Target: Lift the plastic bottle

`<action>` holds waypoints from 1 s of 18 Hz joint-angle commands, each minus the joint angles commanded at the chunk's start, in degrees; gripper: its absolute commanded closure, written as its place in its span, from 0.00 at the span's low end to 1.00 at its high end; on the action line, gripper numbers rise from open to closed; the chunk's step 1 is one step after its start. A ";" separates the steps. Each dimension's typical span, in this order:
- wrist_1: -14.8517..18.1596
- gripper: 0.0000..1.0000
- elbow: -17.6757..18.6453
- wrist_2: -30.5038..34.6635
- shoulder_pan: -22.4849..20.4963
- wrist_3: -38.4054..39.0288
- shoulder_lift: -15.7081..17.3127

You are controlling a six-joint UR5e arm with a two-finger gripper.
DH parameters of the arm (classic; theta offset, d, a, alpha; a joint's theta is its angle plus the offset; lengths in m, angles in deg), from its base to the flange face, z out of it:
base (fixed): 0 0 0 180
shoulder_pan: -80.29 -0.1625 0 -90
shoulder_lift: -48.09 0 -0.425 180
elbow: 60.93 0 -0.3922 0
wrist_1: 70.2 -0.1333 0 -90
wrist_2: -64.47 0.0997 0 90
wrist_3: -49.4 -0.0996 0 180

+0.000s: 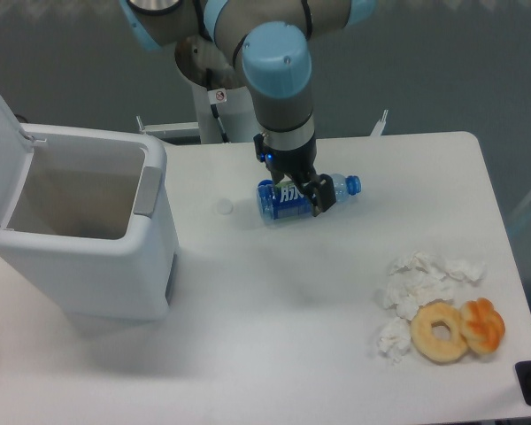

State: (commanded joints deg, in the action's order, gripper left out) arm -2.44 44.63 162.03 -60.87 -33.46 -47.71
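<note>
On the white table (274, 301), the plastic bottle (288, 198) lies on its side at the far middle. The gripper (294, 188) is over it; I cannot tell if it squeezes yet. Lifting is left.

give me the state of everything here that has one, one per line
plastic bottle: lying on its side on the table, cap on, pointing right
gripper: above the bottle; open
bin: lid up, nothing visible inside
tissues: crumpled, loose pile
donut: flat on the table, touching the pastry
</note>
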 joint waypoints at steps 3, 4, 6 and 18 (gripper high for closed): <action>2.73 0.00 0.79 0.52 0.26 -5.12 -0.26; 2.82 0.00 1.31 0.79 0.44 -5.12 -0.70; 2.82 0.00 2.89 0.79 0.70 -5.21 -1.14; 1.86 0.00 5.98 3.69 2.55 -5.56 -5.62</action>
State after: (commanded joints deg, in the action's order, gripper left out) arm -0.59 50.60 165.72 -58.32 -39.02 -53.33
